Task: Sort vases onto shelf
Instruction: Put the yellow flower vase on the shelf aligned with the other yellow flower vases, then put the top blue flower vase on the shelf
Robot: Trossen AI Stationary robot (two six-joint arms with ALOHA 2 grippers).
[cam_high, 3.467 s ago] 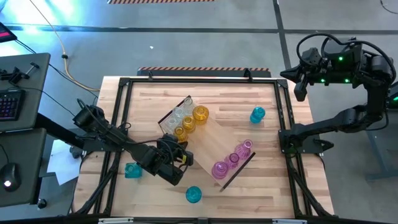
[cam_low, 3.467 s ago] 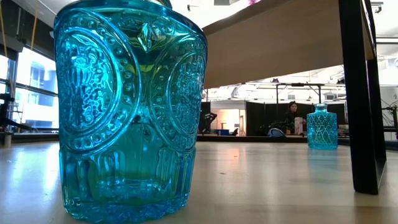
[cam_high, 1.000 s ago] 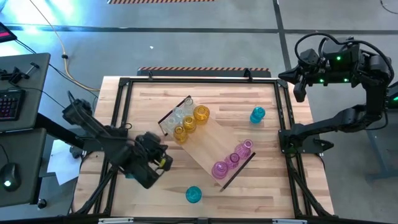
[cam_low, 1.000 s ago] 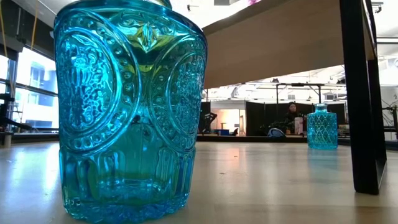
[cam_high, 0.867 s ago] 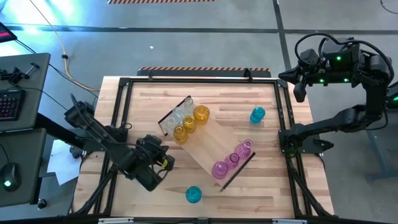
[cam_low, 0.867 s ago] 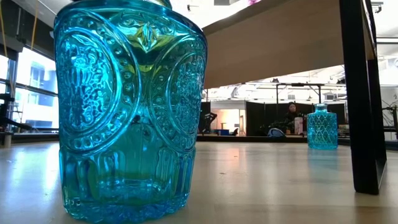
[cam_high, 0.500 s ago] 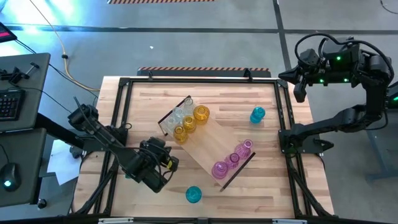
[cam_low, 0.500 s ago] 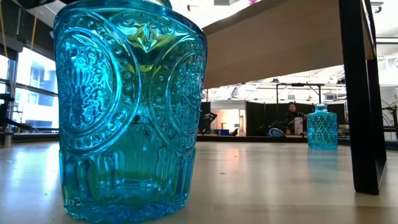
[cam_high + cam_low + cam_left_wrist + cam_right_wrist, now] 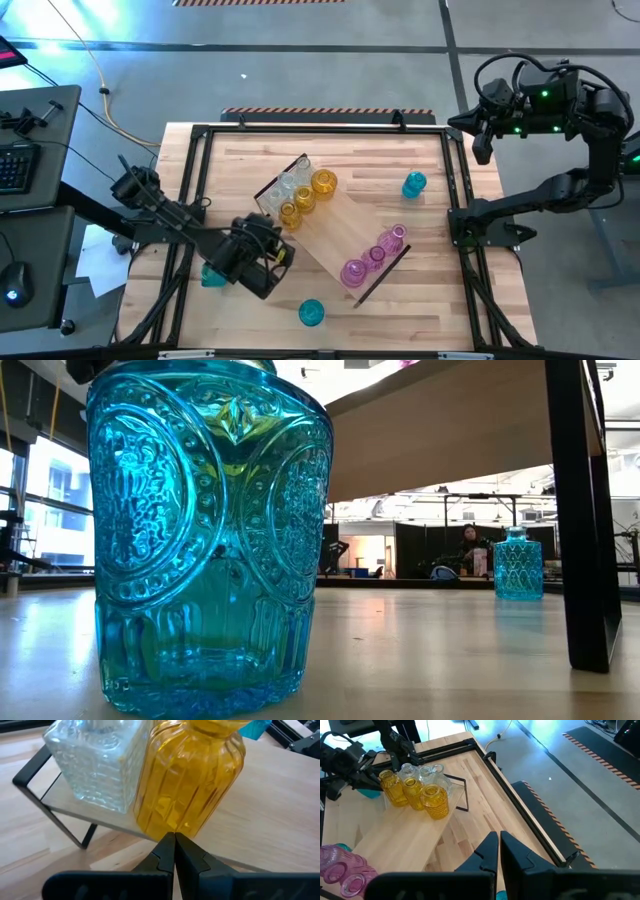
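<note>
High view: the shelf [image 9: 335, 232] lies aslant mid-desk [image 9: 240, 160], with clear and yellow vases [image 9: 298, 196] at one end and pink vases [image 9: 372, 258] at the other. Teal vases stand off it on the desk. The left end effector [image 9: 283, 250], shut and empty, is near the yellow end; the right end effector [image 9: 484, 140] waits beyond the desk's right edge.

Low view: a teal vase [image 9: 208, 540] looms close.

Left wrist view: shut fingers [image 9: 167, 855] point at a yellow vase [image 9: 187, 780].

Right wrist view: fingers [image 9: 492, 851] pressed together, empty.
</note>
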